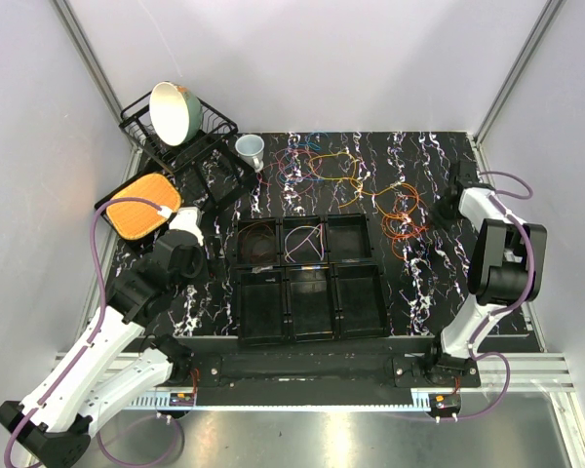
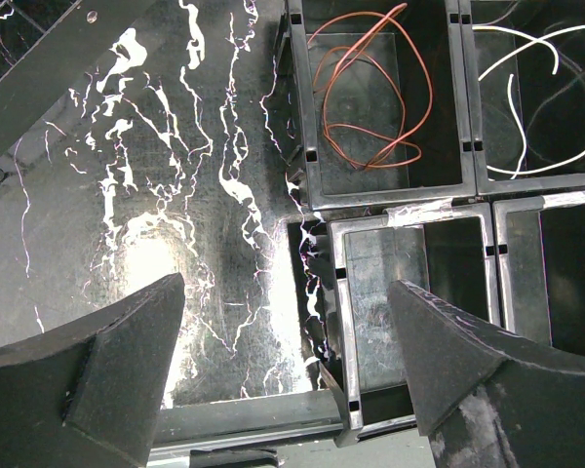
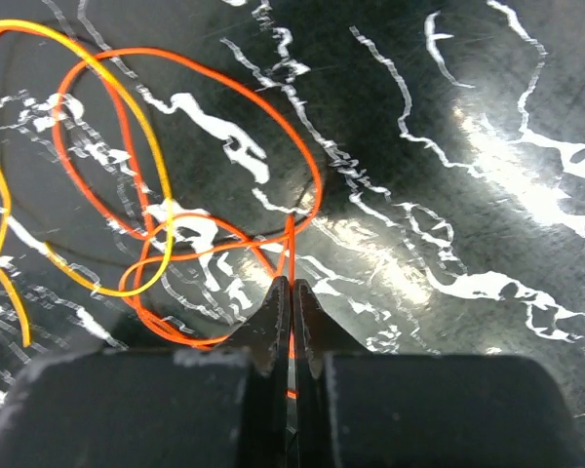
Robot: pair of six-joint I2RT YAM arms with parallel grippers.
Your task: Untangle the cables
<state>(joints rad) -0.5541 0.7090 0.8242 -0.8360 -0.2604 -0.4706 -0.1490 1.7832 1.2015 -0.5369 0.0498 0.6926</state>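
Observation:
A tangle of thin cables [image 1: 317,166] in yellow, blue, purple and red lies at the back middle of the black marbled mat. A looser pile of orange cables [image 1: 400,213] lies to its right. My right gripper [image 1: 441,206] sits at that pile's right edge. In the right wrist view it [image 3: 291,291] is shut on one orange cable [image 3: 224,88], with a yellow cable [image 3: 127,97] looping across it. My left gripper [image 1: 187,242] is left of the black six-compartment tray [image 1: 285,292]. It [image 2: 288,341] is open and empty. A brown cable [image 2: 370,97] and a white cable [image 2: 526,88] lie in two back compartments.
A black dish rack [image 1: 203,136] with a green-and-white bowl [image 1: 174,112] stands at the back left. A white cup [image 1: 251,148] stands beside it. An orange oval pad [image 1: 141,207] lies on a black tray at the left edge. Grey walls enclose the table.

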